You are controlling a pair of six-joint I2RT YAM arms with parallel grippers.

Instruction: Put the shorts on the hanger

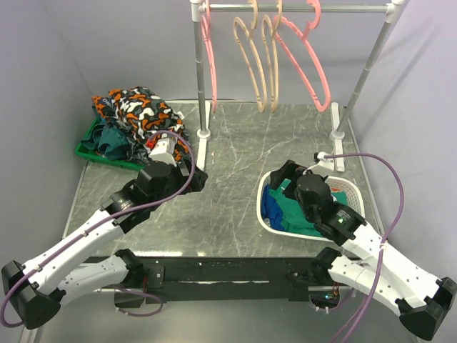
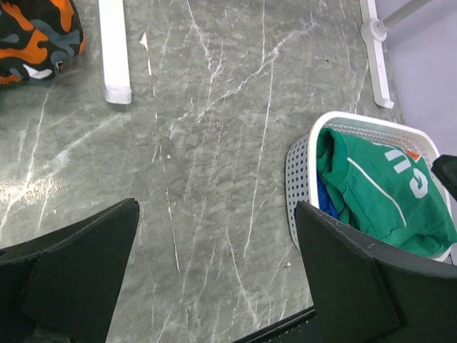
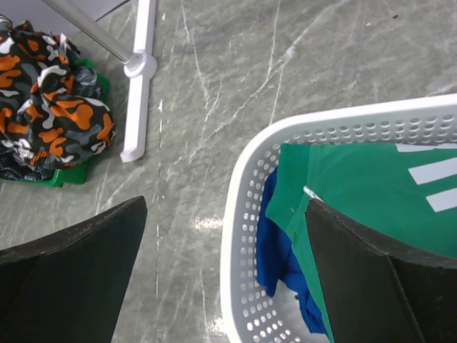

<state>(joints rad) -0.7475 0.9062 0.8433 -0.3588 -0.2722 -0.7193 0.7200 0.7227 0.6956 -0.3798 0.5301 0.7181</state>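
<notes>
On the grey table [image 1: 235, 143], the shorts [image 1: 136, 107] lie heaped at the far left corner; the hanger [image 1: 307, 69] hangs above the far edge. Left gripper [image 2: 216, 209] and right gripper [image 3: 225, 206] gape wide, empty. A deep grasp could snag the teal clothes [image 1: 111, 139] beneath.

shorts [image 2: 39, 32] cut off at left wrist view's corner, blue garment [image 3: 275, 250] mostly under jersey [image 3: 371, 193]

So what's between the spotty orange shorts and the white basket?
Mostly bare grey table, crossed by the rack's white foot beside the shorts. The right wrist view shows it best, with the basket on the right.
</notes>
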